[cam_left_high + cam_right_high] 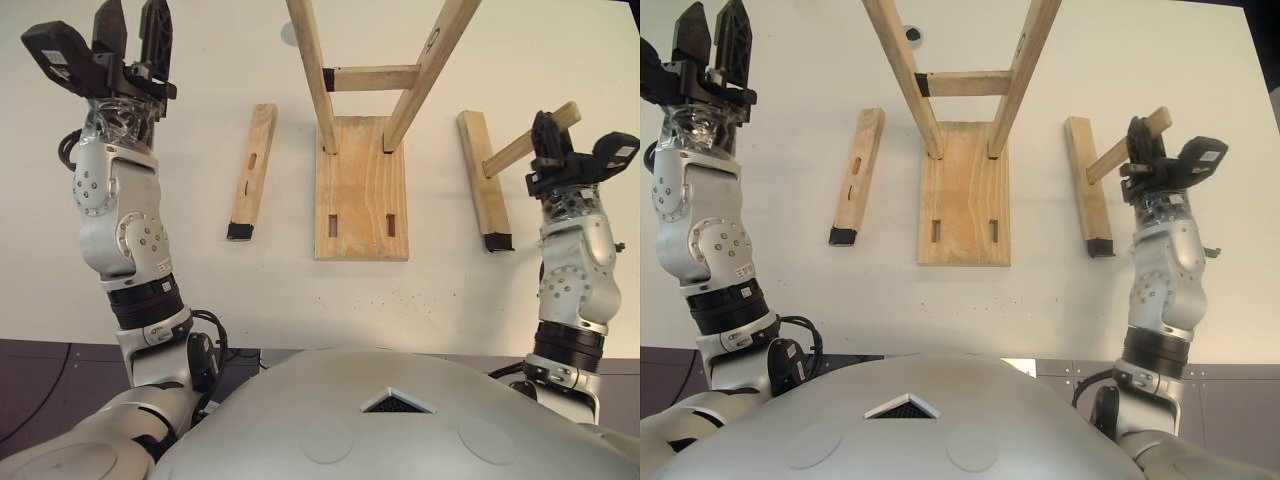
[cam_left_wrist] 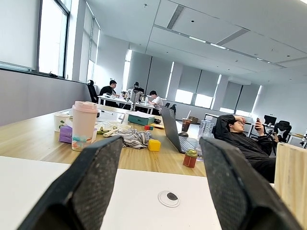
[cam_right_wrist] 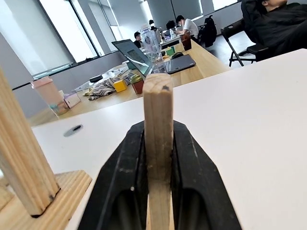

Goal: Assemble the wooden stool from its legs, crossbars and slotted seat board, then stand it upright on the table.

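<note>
At three o'clock of the board [image 1: 361,215], my right claw [image 1: 553,135] pinches a crossbar [image 1: 510,153] — seat it squarely in the leg [image 1: 480,175]; left claw [image 1: 132,22] spread.

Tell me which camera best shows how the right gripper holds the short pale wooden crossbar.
The right wrist view: the short pale wooden crossbar sits clamped between the right gripper's black fingers, close up. Both eye views show it from above, small, slanting out of the gripper.
</note>
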